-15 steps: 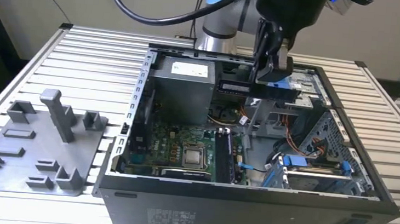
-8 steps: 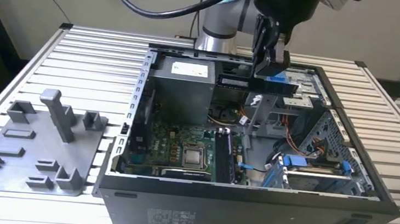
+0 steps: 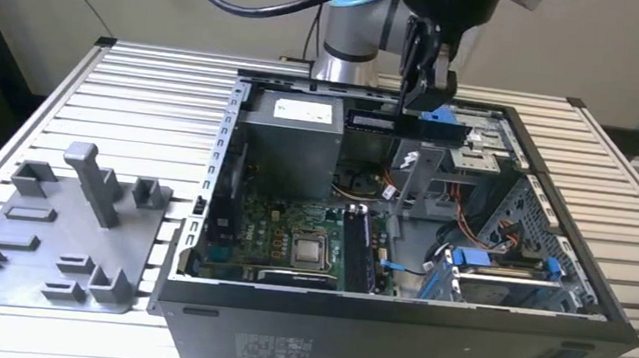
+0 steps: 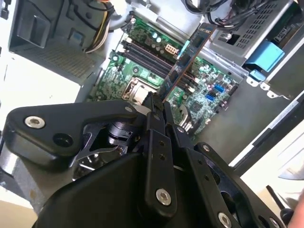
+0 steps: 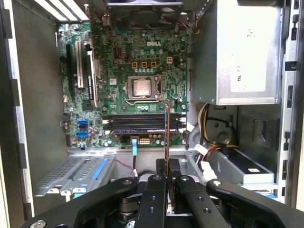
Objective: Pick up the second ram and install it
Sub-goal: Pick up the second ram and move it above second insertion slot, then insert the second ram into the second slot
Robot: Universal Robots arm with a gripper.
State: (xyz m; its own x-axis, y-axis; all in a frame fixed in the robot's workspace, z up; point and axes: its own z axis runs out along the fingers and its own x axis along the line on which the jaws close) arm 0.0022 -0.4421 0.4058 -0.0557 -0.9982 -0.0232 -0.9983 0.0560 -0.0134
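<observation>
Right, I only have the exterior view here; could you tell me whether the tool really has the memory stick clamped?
Observer: Yes. In the second wrist view the tool is shut on the memory stick, which juts out past its tip above the board.
Operator: Thank you. Where do the slots sit?
Observer: In the first wrist view the memory slots lie right beside the processor, and the stick shows edge-on across them.
Operator: Is anything loose near them?
Observer: A pale blue cable runs off the board's edge beside the slots.
</observation>
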